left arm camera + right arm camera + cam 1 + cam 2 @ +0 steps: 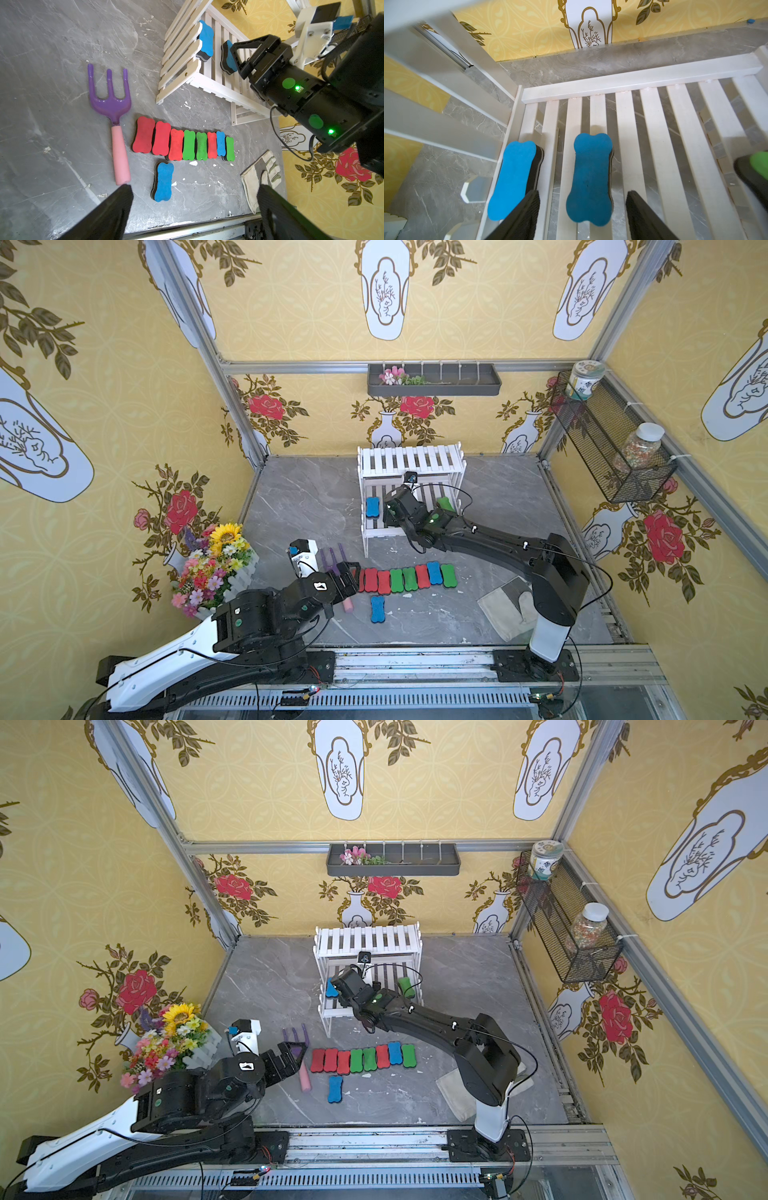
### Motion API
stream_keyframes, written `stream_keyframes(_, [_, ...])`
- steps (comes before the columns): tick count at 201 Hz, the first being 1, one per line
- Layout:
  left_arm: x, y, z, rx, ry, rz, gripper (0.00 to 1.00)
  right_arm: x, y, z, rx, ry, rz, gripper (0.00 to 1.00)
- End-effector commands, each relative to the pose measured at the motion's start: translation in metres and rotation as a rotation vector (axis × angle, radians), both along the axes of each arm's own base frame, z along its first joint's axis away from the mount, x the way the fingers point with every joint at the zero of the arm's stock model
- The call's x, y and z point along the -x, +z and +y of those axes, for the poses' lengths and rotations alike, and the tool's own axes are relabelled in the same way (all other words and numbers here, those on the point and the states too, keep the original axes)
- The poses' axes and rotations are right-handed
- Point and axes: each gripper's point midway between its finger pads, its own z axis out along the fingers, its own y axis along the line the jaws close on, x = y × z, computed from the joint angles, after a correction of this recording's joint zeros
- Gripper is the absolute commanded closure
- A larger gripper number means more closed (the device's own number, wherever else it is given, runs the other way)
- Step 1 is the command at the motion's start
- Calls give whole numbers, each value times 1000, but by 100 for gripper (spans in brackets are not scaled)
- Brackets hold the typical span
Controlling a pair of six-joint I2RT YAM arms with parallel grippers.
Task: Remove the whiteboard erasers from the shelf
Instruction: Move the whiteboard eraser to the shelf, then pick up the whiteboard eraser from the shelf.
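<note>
Already nine whiteboard erasers (409, 577) lie on the worktop (299, 497) in front of the shelf (411, 460). Three are left on its lower tier: a green eraser (444, 504) and two blue ones. The right claw (582, 194) stands open astride one blue eraser (590, 180), not yet gripping it; the left claw (194, 187) hangs open and empty above the worktop.
</note>
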Motion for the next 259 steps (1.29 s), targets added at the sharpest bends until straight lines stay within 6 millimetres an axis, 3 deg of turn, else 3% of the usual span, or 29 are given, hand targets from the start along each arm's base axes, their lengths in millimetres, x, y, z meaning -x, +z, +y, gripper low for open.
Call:
stream_keyframes(1, [0, 1, -1, 10, -3, -9, 0, -1, -13, -4, 31, -12, 34, 30])
stream_keyframes(42, [1, 3, 2, 16, -1, -9, 1, -2, -27, -15, 73, -49, 55, 32])
stream_keyframes(158, [1, -2, 6, 11, 12, -3, 0, -7, -38, -13, 158, -34, 101, 47])
stream_keyframes(212, [2, -2, 8, 13, 18, 1, 0, -8, -13, -4, 103, 21, 49, 58])
stream_keyframes(259, [3, -3, 11, 15, 24, 7, 0, 17, 16, 9, -8, 130, 8, 61])
